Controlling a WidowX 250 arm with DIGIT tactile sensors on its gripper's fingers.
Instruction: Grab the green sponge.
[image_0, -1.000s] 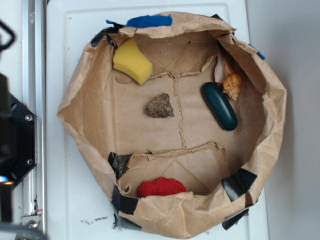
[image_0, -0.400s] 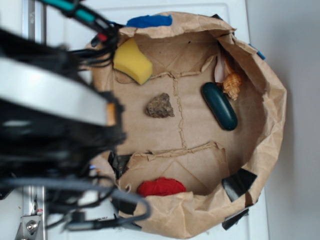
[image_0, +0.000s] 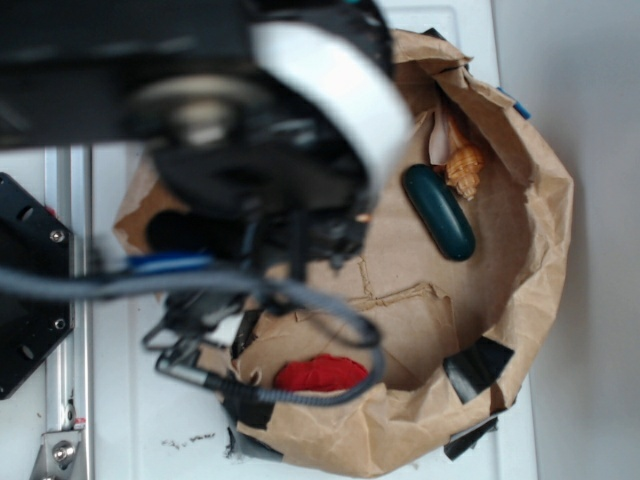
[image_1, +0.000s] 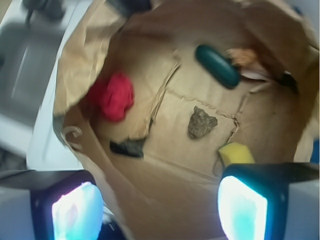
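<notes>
The green sponge (image_1: 236, 153), a chunky yellow foam block, lies on the floor of the brown paper bag (image_1: 165, 145); in the wrist view it is partly hidden behind my right finger. In the exterior view my blurred arm (image_0: 260, 130) covers it. My gripper (image_1: 160, 210) is open and empty, high above the bag's near wall, with the sponge just beyond the right fingertip (image_1: 242, 207).
In the bag lie a brown rock (image_1: 201, 122), a dark green glossy oblong (image_1: 217, 65) (image_0: 438, 212), an orange shell (image_0: 464, 168) and a red cloth lump (image_1: 113, 96) (image_0: 322, 374). The bag's crumpled walls (image_0: 540, 200) stand up all round. A black base (image_0: 30, 290) is at left.
My arm has swung in from the left and now hangs over the bag's upper left, hiding the sponge and rock in the exterior view. The objects have not moved.
</notes>
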